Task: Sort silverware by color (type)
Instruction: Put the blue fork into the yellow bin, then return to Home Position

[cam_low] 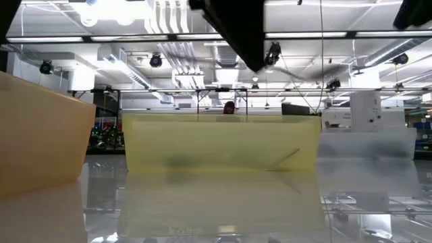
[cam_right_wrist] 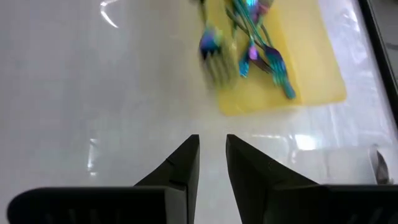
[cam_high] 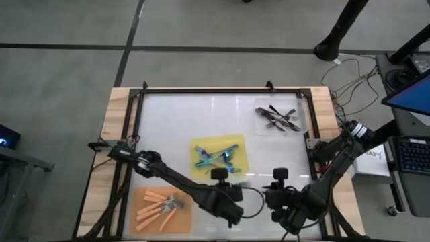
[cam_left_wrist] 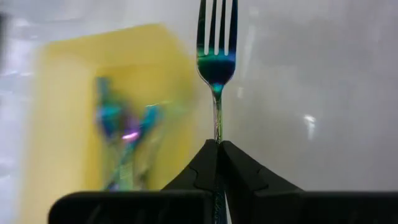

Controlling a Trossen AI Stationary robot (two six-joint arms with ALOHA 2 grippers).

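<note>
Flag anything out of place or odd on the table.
Nothing stands out. Orange-handled forks, blue-teal forks and dark forks lie in separate piles. The left gripper holds one blue-teal fork beside the yellow bin.

Yellow bin [cam_high: 201, 149] mid-table; orange bin [cam_high: 138, 202] near corner.
</note>
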